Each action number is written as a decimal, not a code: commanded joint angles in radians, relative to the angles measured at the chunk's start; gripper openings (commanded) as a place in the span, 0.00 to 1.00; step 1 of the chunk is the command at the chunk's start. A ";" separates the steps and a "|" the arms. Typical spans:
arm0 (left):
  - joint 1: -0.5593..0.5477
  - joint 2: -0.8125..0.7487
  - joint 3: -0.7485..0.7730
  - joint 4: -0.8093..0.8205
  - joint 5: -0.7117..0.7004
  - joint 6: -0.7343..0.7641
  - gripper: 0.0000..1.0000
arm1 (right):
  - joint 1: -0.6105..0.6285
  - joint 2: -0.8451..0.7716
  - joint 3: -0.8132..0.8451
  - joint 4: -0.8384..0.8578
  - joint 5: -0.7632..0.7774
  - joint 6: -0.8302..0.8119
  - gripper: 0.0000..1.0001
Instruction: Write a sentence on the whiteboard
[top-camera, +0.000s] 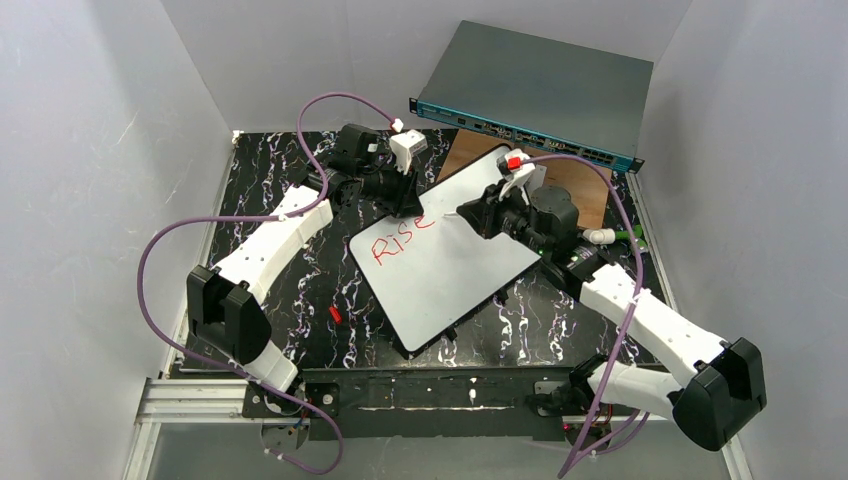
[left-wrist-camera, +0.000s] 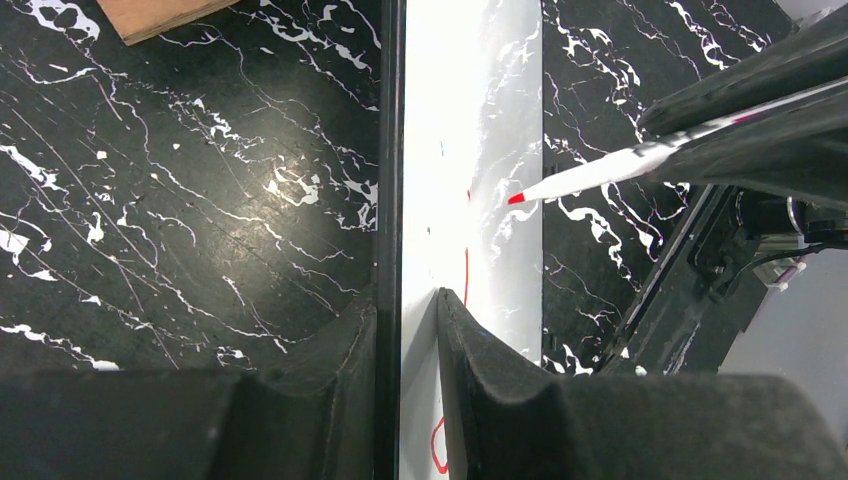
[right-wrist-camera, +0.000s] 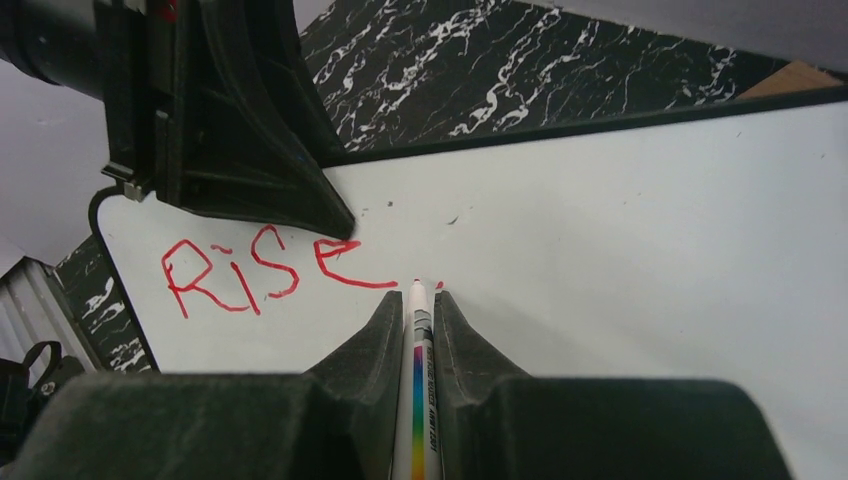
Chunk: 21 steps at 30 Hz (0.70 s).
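Note:
The whiteboard (top-camera: 450, 280) lies slanted on the black marble table. The sentence (top-camera: 403, 238) reads "RiSE" in red near the board's upper left edge; it also shows in the right wrist view (right-wrist-camera: 250, 275). My left gripper (top-camera: 408, 208) is shut on the whiteboard's edge (left-wrist-camera: 415, 200), one finger on each face. My right gripper (top-camera: 468, 214) is shut on a white marker (right-wrist-camera: 418, 400) with a rainbow stripe. The marker's red tip (left-wrist-camera: 515, 199) is at the board just right of the "E", beside a small red dot. I cannot tell whether the tip touches.
A grey metal box with a teal front (top-camera: 540, 95) stands at the back. A brown wooden board (top-camera: 470, 150) lies under the whiteboard's far corner. A small red cap (top-camera: 335, 313) lies on the table (top-camera: 300, 340) left of the whiteboard. White walls enclose the sides.

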 joint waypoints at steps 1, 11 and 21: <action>-0.020 0.004 0.019 -0.039 0.030 0.027 0.00 | -0.006 -0.029 0.085 0.017 0.040 -0.028 0.01; -0.021 -0.003 0.017 -0.036 0.029 0.026 0.00 | -0.052 0.052 0.164 0.007 0.089 -0.089 0.01; -0.021 -0.017 0.004 -0.031 0.033 0.027 0.00 | -0.073 0.115 0.164 0.013 0.042 -0.073 0.01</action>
